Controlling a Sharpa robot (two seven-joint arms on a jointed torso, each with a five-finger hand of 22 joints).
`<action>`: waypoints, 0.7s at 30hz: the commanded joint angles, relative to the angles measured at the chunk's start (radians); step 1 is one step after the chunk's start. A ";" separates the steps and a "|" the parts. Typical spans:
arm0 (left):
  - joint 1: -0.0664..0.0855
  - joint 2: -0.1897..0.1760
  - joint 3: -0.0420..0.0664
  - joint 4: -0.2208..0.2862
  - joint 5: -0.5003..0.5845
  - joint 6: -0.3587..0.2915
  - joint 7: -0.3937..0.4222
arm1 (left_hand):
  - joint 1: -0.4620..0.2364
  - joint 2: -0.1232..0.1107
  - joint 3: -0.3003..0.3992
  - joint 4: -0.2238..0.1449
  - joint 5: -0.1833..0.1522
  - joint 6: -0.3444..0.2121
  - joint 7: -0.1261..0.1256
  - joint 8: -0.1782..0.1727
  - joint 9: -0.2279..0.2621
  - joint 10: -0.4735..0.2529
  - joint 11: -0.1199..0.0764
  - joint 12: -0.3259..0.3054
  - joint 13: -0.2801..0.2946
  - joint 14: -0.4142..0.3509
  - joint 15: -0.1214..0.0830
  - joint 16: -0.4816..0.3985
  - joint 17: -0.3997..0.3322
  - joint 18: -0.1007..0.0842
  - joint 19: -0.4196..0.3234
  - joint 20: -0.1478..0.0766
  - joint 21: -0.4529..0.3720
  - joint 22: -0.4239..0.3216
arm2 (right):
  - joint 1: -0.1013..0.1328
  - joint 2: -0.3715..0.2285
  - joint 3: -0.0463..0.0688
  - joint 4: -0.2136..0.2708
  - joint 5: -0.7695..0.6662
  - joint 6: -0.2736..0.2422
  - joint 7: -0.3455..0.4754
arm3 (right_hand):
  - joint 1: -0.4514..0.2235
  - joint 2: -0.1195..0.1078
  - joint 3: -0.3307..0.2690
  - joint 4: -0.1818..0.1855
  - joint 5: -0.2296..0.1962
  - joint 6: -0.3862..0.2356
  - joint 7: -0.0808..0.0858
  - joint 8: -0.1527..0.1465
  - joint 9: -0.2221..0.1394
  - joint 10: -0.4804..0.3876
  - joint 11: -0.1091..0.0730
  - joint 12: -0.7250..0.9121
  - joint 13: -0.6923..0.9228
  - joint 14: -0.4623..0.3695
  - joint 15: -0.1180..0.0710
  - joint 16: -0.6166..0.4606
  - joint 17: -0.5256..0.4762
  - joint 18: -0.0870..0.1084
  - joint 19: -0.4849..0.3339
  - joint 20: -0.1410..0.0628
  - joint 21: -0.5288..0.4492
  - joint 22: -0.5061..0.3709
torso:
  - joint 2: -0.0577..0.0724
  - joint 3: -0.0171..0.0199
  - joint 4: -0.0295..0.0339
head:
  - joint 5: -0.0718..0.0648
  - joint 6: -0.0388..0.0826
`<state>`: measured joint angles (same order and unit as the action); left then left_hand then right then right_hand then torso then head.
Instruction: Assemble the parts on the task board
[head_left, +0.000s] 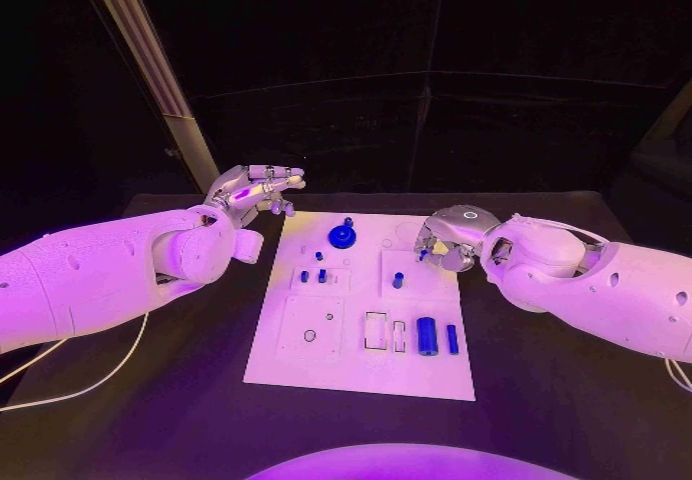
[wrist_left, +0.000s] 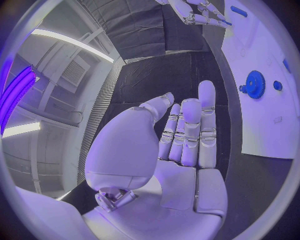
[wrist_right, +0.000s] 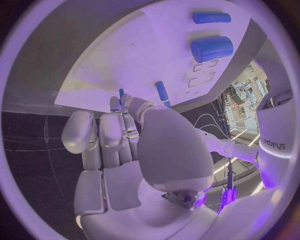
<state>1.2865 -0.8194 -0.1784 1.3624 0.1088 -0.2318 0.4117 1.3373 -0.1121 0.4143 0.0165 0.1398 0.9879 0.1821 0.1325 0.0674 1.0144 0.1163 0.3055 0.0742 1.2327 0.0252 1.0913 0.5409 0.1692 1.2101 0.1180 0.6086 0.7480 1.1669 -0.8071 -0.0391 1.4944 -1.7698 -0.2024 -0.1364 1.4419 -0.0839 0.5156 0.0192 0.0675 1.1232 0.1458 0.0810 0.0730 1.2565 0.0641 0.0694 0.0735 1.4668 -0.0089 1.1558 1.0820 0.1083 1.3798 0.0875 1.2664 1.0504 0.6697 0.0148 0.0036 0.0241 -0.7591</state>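
Observation:
The white task board (head_left: 361, 365) lies mid-table. A blue gear (head_left: 342, 237) sits at its far end, also seen in the left wrist view (wrist_left: 254, 84). Small blue pegs (head_left: 313, 275) stand left of centre, and a short blue peg (head_left: 398, 281) stands upright in the middle. A thick blue cylinder (head_left: 427, 335) and a slim blue bar (head_left: 451, 339) lie near the right edge. My right hand (head_left: 450, 238) hovers over the board's far right edge, thumb folded onto its fingers, pinching a thin blue pin (wrist_right: 120, 92). My left hand (head_left: 253, 190) hangs off the board's far left corner, holding nothing.
Empty cut-outs (head_left: 375, 330) lie beside the thick cylinder (wrist_right: 211, 48), and a recessed square (head_left: 310, 335) marks the near left. A slanted metal post (head_left: 162, 95) rises behind my left hand. A white cable (head_left: 101, 385) trails over the black table at the left.

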 joint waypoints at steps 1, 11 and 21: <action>0.002 -0.002 0.001 0.002 0.001 0.012 0.006 | -0.009 0.001 0.001 0.004 0.003 -0.002 0.008 0.002 -0.001 -0.006 0.001 0.006 -0.002 -0.002 0.003 0.002 -0.001 0.012 -0.004 0.006 -0.004 -0.001 | 0.003 -0.015 0.001 0.030 0.013 -0.051 -0.012 | -0.012 0.000 0.006 -0.001 -0.001 0.007 -0.001 -0.003 0.001 0.001 0.006 -0.005 -0.001 0.032 -0.008 0.004 -0.001 -0.010 0.005 -0.001 0.007 0.002 | 0.000 -0.0006 -0.0011 | 0.000 0.001; 0.002 0.000 0.001 0.003 0.001 0.014 0.011 | -0.012 0.000 0.000 0.006 0.003 -0.004 0.008 0.003 -0.001 -0.008 0.002 0.007 -0.002 -0.003 0.003 0.002 -0.003 0.012 -0.004 0.007 -0.005 -0.002 | 0.003 -0.040 0.009 0.157 0.059 -0.092 -0.002 | -0.011 -0.001 0.021 -0.012 0.004 0.007 0.000 -0.005 0.001 0.000 0.006 -0.005 -0.001 0.033 -0.008 0.012 0.003 -0.011 0.006 -0.002 0.013 0.009 | 0.000 -0.0004 0.0030 | 0.007 0.004; 0.002 0.011 0.001 0.002 0.001 0.017 0.016 | -0.028 -0.002 -0.008 0.017 0.002 -0.007 0.009 0.005 0.000 -0.013 0.003 0.016 -0.001 -0.005 0.005 0.004 -0.006 0.013 -0.004 0.009 -0.008 -0.006 | 0.002 0.050 0.010 0.189 0.074 -0.083 0.027 | -0.013 -0.001 0.027 -0.016 0.007 0.006 0.001 -0.007 0.001 -0.001 0.007 -0.005 -0.001 0.033 -0.008 0.011 0.001 -0.011 0.006 -0.003 0.016 0.013 | 0.001 -0.0017 0.0026 | 0.046 -0.009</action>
<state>1.2866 -0.8108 -0.1785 1.3638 0.1088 -0.2283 0.4139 1.3156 -0.1135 0.4060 0.0303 0.1398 0.9844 0.1855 0.1325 0.0676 1.0090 0.1176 0.3183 0.0735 1.2328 0.0252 1.0913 0.5363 0.1689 1.2068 0.1214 0.6049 0.7427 1.1676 -0.7629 -0.0299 1.6834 -1.7088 -0.2721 -0.1321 1.4420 -0.0841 0.5372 0.0027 0.0701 1.1227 0.1456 0.0800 0.0731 1.2561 0.0645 0.0693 0.0717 1.4668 -0.0089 1.1618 1.0841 0.1083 1.3797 0.0874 1.2778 1.0621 0.6704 0.0137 0.0072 0.0611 -0.7637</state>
